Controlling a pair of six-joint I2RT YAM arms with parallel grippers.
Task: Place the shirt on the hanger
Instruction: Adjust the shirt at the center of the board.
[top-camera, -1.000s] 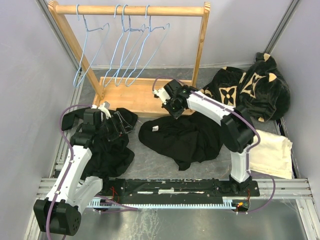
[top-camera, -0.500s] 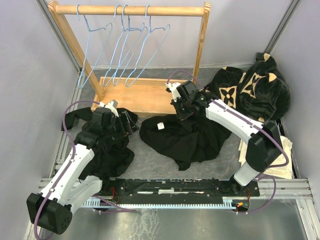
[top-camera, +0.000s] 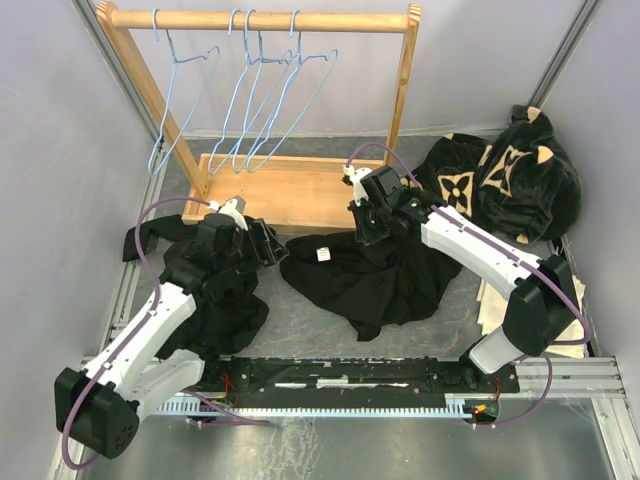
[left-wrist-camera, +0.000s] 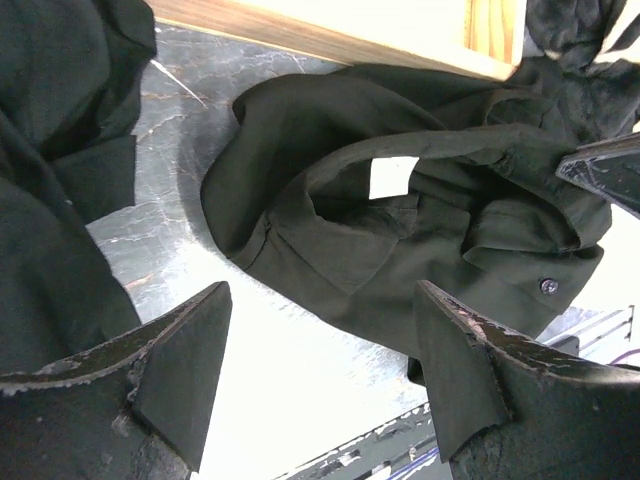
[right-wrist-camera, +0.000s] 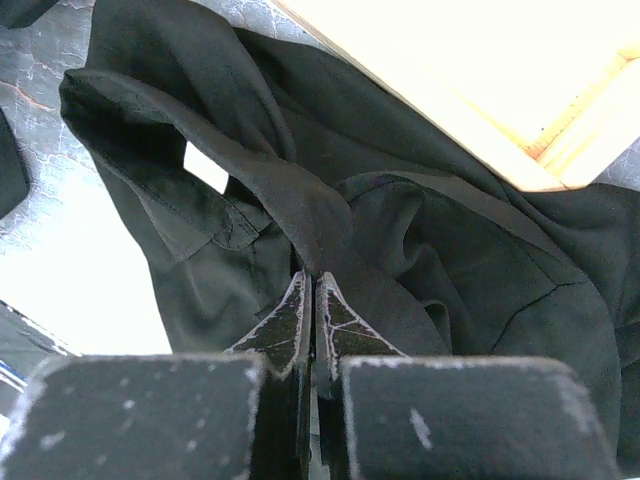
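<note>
The black shirt (top-camera: 375, 285) lies crumpled mid-table, its white tag (top-camera: 323, 254) facing up at the collar. My right gripper (top-camera: 366, 232) is shut on a raised fold of the shirt (right-wrist-camera: 300, 215) near the collar, just in front of the rack's base. My left gripper (top-camera: 262, 243) is open, hovering left of the shirt (left-wrist-camera: 400, 250) with nothing between its fingers (left-wrist-camera: 190, 350); the tag (left-wrist-camera: 392, 177) lies ahead of it. Several light-blue wire hangers (top-camera: 250, 110) hang from the rack's bar.
The wooden rack (top-camera: 262, 20) with its plank base (top-camera: 280, 190) stands at the back. A second black garment (top-camera: 215, 295) lies under my left arm. A black plush garment with tan flowers (top-camera: 505, 180) is at back right, a cream cloth (top-camera: 492, 305) at right.
My right gripper rose, lifting the gripped fold of the shirt with it. My left gripper moved forward and right toward the shirt, staying open.
</note>
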